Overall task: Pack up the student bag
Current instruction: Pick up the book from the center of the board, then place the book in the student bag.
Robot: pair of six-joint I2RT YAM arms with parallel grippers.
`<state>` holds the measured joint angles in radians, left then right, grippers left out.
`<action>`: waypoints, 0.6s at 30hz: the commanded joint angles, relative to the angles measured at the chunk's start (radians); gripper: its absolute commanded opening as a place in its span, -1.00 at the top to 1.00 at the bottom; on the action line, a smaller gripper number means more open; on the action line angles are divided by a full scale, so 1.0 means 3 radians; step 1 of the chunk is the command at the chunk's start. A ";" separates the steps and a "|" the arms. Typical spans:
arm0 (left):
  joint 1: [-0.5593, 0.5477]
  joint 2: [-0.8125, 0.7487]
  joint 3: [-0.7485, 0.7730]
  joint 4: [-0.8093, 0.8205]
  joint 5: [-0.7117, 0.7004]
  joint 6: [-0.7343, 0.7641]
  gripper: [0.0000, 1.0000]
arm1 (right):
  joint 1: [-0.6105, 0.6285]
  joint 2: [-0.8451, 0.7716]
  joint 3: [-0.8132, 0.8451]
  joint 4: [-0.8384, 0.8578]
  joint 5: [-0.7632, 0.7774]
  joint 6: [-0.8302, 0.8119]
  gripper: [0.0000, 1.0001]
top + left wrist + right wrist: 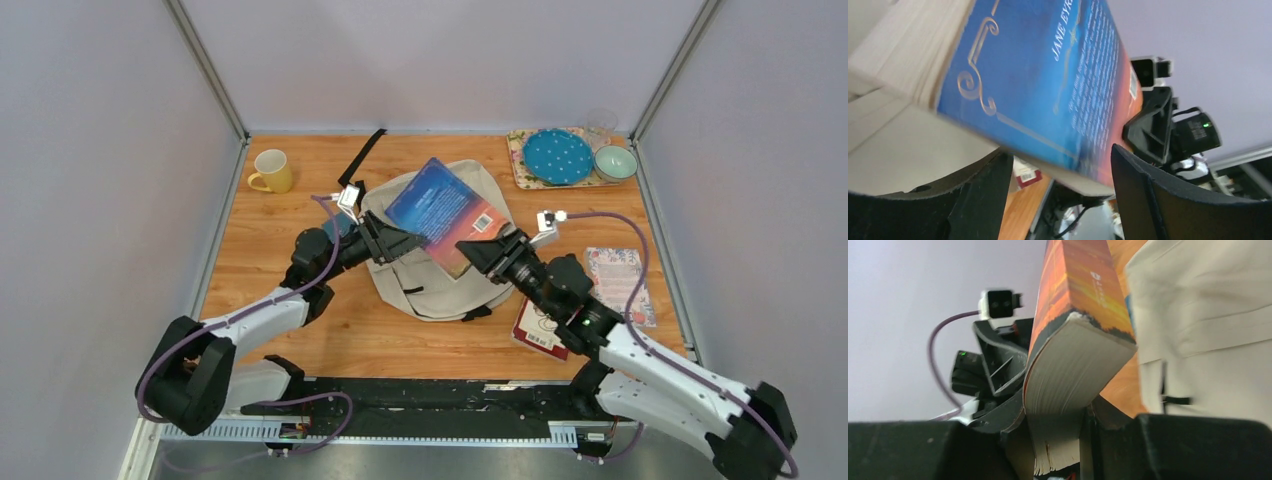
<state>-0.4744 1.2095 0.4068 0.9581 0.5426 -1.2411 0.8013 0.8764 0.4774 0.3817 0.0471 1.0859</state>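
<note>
The student bag [440,285], cream with black straps, lies flat in the middle of the table. A thick blue book [445,212] with an orange-red lower cover hangs tilted above it. My right gripper [482,252] is shut on the book's near corner; in the right wrist view the page block [1073,370] is pinched between the fingers [1015,412], with the bag [1208,315] to the right. My left gripper [395,243] is at the book's left edge and open. In the left wrist view both fingers [980,195] stand apart from the blue cover [1048,85].
A yellow mug [272,170] stands at the back left. A tray [520,165] at the back right holds a blue plate [557,156], a bowl [615,162] and a glass [601,122]. A red book [538,330] and a floral notebook [618,280] lie right of the bag.
</note>
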 commanded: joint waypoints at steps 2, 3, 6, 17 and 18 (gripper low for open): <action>-0.0346 -0.0355 0.0612 -0.2178 -0.0217 0.2270 -0.57 | -0.0109 -0.0935 0.0326 -0.1730 0.1386 -0.0705 1.00; -0.0417 -0.0335 0.0699 -0.2414 -0.0330 0.2483 -0.57 | -0.0109 -0.1064 0.0331 -0.1818 0.1433 -0.0725 1.00; -0.0643 -0.0192 0.0934 -0.2952 -0.0398 0.3011 -0.59 | -0.0114 -0.1406 0.0417 -0.2222 0.1663 -0.0761 1.00; -0.1609 0.0514 0.1425 -0.3352 -0.0807 0.4132 -0.63 | -0.0114 -0.1893 0.1047 -0.3261 0.2241 -0.1114 1.00; -0.1635 0.0625 0.1481 -0.3347 -0.0791 0.4132 -0.63 | -0.0114 -0.1914 0.1062 -0.3287 0.2241 -0.1119 1.00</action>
<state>-0.9180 1.3289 0.7765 -0.0071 0.3328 -0.1368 0.7609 0.3538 0.6666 -0.7177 0.6056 0.7933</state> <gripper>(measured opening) 0.809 0.314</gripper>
